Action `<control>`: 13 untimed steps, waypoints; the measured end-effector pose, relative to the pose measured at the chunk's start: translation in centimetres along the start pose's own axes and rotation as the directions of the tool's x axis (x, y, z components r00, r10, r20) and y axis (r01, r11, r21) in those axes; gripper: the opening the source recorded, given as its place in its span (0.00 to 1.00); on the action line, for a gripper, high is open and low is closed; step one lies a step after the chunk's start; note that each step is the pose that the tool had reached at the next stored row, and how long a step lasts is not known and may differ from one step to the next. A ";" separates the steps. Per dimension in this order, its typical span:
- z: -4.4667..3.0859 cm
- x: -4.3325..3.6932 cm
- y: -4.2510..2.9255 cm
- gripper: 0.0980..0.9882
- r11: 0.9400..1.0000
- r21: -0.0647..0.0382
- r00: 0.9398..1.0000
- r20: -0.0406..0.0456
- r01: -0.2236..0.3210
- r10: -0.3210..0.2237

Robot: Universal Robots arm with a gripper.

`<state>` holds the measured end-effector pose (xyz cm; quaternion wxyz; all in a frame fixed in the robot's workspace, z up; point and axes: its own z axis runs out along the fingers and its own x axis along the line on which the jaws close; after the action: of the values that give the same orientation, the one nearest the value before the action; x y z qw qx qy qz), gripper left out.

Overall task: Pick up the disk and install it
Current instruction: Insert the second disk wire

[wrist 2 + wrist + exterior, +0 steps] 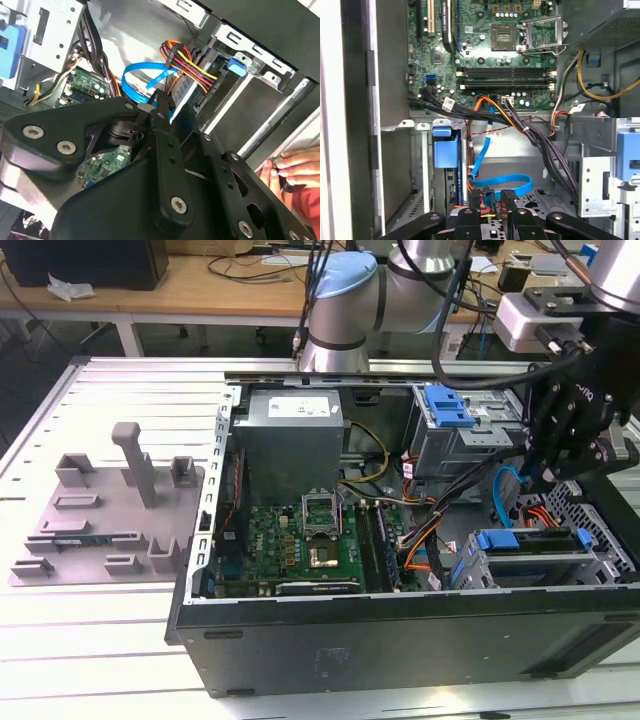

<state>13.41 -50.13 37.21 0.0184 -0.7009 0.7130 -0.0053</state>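
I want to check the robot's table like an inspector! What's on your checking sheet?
Surface: white slatted table with an open computer case lying on it.
Job's things: disk with its blue bracket sits in the metal cage at the exterior view's right.
Clutter: grey tray with posts, beside the case on the exterior view's left.
Grippers: gripper hangs just above the cage, holding nothing that shows.
Cables: blue ribbon cable loops under the gripper; red, yellow and orange wires run nearby.
Surroundings: wooden desks behind; a person's hand rests at the case edge.
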 end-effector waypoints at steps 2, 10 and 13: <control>0.00 0.05 0.00 0.23 1.000 0.000 1.000 0.020 -0.001 0.001; 0.15 0.21 0.05 0.23 1.000 -0.001 0.999 0.046 -0.001 0.001; 0.25 0.21 0.08 0.23 1.000 -0.001 0.999 0.046 -0.001 0.001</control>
<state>13.34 -50.34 36.95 0.0343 -0.7003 0.7130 0.0110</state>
